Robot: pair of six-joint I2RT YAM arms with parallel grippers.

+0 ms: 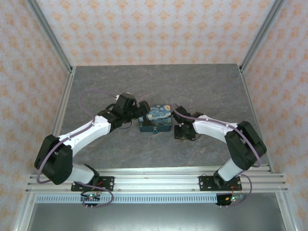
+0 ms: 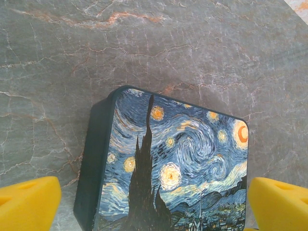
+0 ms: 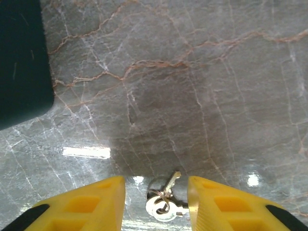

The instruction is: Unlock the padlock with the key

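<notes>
Progress is early, by my reading: nothing shows the key (image 3: 170, 183) in the padlock (image 1: 157, 130), and the key is not yet lifted. It lies flat on the table (image 3: 202, 72) on its ring (image 3: 161, 208), between the yellow fingers of the right gripper (image 3: 156, 186). Those fingers stand apart, one on each side of the key, with table showing on the left side; on the right a second key's blade lies just beside the finger, and I cannot tell if they touch. Left to do, then: close on the key, carry it to the lock, insert and turn.

The padlock appears in the top view as a small dark speck on the near, teal side of the box (image 2: 178, 159), to the left of the right gripper. It is too small there to tell which way its keyhole faces or how its long axis runs.

The key's long axis runs roughly along the gap between the fingers, tilted a little. Its blade points away from the wrist and slightly right, with the ring end nearest the camera.

The left gripper (image 2: 154, 187) hangs above the box with its fingers spread wide, one off each side of the painted lid, holding nothing.
</notes>
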